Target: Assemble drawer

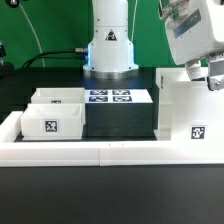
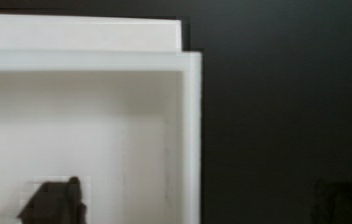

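- The bare black table (image 1: 110,195) is seen nearest the camera in the exterior view. Just beyond it, a long low white border wall (image 1: 80,152) is laid across the scene from side to side.
- Behind that wall, on the exterior view's left, the near tray (image 1: 35,122) is set open side up, with its black-and-white tag turned toward the camera.
- The far tray (image 1: 60,97) is placed just behind the near one, also open side up. Whether the two touch cannot be told.
- The marker board (image 1: 112,97) is laid flat farther back, between the trays and the tall part on the exterior view's right.
- The cabinet shell (image 1: 185,105) is stood upright on the exterior view's right, just behind the border wall and well apart from both trays. A tag is carried low on its near face.
- The white robot base (image 1: 110,45) is seen at the far side, behind the marker board.
- The hand (image 1: 213,78) is held over the shell's top, toward its far right corner.
- In the wrist view, the two dark fingertips (image 2: 52,200) are spread wide, so the hand is released and nothing is gripped. An upright white edge of the shell is seen between them, with white surface by one tip and black table by the other.
- Whether either fingertip touches the shell cannot be told.
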Action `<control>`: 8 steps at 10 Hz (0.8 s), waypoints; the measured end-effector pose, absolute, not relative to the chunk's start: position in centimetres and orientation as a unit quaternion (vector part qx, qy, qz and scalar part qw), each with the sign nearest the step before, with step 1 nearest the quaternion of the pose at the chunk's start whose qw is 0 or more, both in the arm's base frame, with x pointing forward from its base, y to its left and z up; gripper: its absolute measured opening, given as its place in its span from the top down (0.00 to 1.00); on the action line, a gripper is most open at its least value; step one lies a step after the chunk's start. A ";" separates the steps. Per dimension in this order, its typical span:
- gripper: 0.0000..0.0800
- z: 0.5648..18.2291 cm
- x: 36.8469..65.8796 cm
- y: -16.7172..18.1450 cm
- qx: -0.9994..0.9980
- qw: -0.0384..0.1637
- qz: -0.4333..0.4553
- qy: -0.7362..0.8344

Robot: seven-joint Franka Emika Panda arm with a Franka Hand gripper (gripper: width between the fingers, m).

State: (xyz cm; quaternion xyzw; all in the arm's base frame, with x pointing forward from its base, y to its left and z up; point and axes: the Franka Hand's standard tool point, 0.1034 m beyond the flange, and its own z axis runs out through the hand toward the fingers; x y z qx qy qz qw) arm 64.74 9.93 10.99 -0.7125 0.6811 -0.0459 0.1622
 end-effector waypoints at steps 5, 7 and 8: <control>0.19 14.1 61.8 9.1 -0.776 0.167 -0.061 0.605; 0.19 14.0 61.8 9.1 -0.791 0.165 -0.065 0.586; 0.19 14.0 61.8 9.1 -0.825 0.160 -0.075 0.537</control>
